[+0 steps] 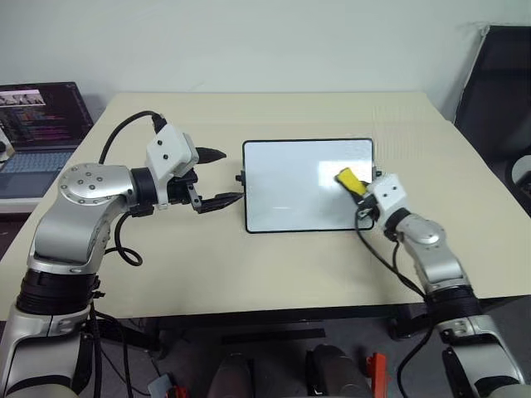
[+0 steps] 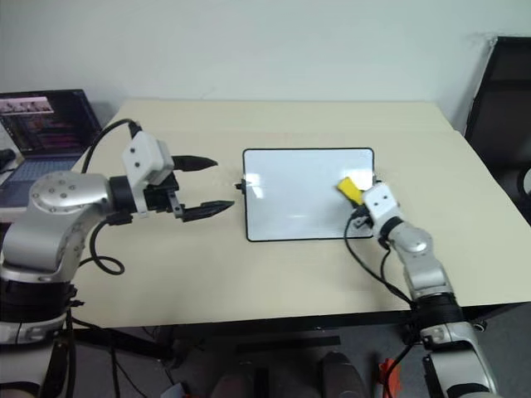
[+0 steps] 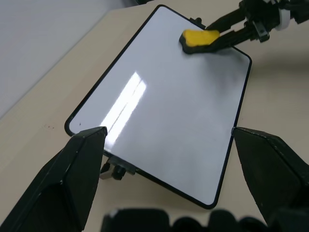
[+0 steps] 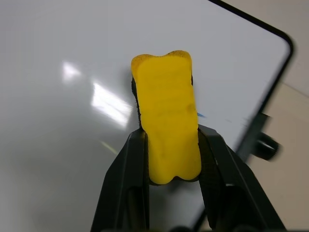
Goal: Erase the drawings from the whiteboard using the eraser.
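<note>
The whiteboard (image 1: 290,178) lies flat in the middle of the tan table, its black frame and side knobs showing. My right gripper (image 1: 358,191) is shut on the yellow eraser (image 1: 349,179), which rests on the board's surface near its right edge. In the right wrist view the eraser (image 4: 169,125) sits between the black fingers (image 4: 128,169), and a tiny blue mark (image 4: 201,115), a trace of the drawings, lies just beside it. Left of the board, my left gripper (image 1: 231,176) stands open with nothing in it, pointing at the board's left edge.
An open laptop (image 1: 37,133) stands at the table's far left. A black chair (image 1: 502,83) is beyond the right side. Bare tabletop (image 1: 265,265) runs between the board and the front edge.
</note>
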### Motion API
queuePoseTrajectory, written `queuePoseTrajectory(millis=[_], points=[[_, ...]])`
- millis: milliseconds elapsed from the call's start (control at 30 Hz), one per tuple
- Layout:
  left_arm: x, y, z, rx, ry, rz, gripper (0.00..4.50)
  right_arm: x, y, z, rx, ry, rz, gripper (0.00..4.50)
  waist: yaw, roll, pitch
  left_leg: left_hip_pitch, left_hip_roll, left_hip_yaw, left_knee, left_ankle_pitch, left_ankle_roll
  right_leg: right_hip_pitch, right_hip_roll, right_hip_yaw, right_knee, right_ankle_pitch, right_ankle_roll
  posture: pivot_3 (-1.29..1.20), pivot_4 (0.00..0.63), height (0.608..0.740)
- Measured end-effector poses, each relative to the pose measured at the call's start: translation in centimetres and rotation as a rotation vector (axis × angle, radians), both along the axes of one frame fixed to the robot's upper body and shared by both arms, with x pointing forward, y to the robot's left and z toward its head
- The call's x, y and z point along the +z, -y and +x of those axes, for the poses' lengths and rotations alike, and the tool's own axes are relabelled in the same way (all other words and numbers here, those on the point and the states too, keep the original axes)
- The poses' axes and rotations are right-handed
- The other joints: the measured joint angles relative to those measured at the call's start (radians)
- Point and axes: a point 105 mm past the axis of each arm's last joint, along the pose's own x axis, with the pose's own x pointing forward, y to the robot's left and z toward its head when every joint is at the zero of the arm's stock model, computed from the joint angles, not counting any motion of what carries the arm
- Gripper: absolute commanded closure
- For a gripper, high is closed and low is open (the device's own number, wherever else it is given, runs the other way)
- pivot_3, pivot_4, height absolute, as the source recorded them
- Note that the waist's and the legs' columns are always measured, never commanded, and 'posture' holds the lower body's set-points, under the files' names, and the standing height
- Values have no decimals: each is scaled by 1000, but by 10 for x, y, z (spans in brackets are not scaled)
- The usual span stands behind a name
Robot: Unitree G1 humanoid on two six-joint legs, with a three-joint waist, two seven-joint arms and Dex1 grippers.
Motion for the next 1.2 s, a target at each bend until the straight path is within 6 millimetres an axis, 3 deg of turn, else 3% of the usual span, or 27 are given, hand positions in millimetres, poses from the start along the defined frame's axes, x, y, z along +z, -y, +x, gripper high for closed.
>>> queuePoseTrajectory(millis=[133, 333, 467, 533, 600, 667, 733, 767, 900, 1100, 1200], points=[[1, -1, 2, 1, 0, -2, 0, -4, 21, -5, -54, -12, 11, 3514, 2, -2, -1, -1, 0, 0, 0, 0, 0, 1, 0, 0, -2, 0, 0, 0, 150, 740], [-1, 2, 5, -12, -11, 1, 0, -3, 26, -9, -57, -14, 28, 3514, 9, -2, -1, -2, 0, 0, 0, 0, 0, 1, -1, 0, -4, 0, 0, 0, 150, 740], [2, 4, 5, -29, 0, -3, 0, 12, 30, -25, 24, -58, 283, 3515, 20, 1, 1, -12, 0, -1, -3, 0, 0, -9, 0, -1, -5, 0, 1, 0, 150, 740], [3, 8, 5, -50, -2, -19, 0, 33, 36, -31, 53, -39, 401, 3515, 22, 4, 3, -23, -1, 0, -3, 0, 0, -21, 0, 0, -3, 4, 7, 0, 150, 740], [3, 14, 6, -76, -7, -39, 0, 56, 61, -31, -13, 25, 478, 3515, 24, 4, 3, -32, 0, -1, -4, 0, 0, -29, 0, -2, -2, 6, 4, 0, 150, 740], [-3, 25, 4, -117, -29, -52, 0, 68, 106, -32, -181, 89, 484, 3515, 26, 5, 3, -34, -1, -1, -4, 0, 0, -30, 0, -3, -3, 5, 2, 0, 150, 740], [-8, 34, 3, -154, -51, -68, 0, 61, 142, -37, -326, 94, 468, 3515, 29, 4, 3, -35, 0, -1, -5, -1, 0, -30, 0, -5, -5, 4, 2, 0, 150, 740], [-12, 43, 2, -181, -67, -84, 0, 45, 156, -40, -386, 54, 462, 3515, 28, 4, 3, -35, 0, 0, -6, -2, 1, -29, 0, -5, -7, 4, 2, 0, 150, 740], [-28, 77, -8, -299, -127, -121, 0, -26, 175, -44, -509, -178, 432, 3515, 19, 7, 5, -35, 0, 3, -6, -2, 2, -29, -1, -3, -9, 4, 2, 0, 150, 740], [-29, 87, -15, -334, -134, -123, 0, -22, 185, -30, -504, -193, 363, 3515, -3, 11, 6, -33, 0, 3, -5, -2, 2, -28, 1, -1, -9, 4, 2, 0, 150, 740], [-29, 85, -15, -332, -133, -116, 0, -22, 183, -22, -489, -216, 331, 2650, -5, 11, 6, -33, 0, 4, -5, -2, 2, -27, 1, -1, -9, 4, 3, 0, 150, 740]])
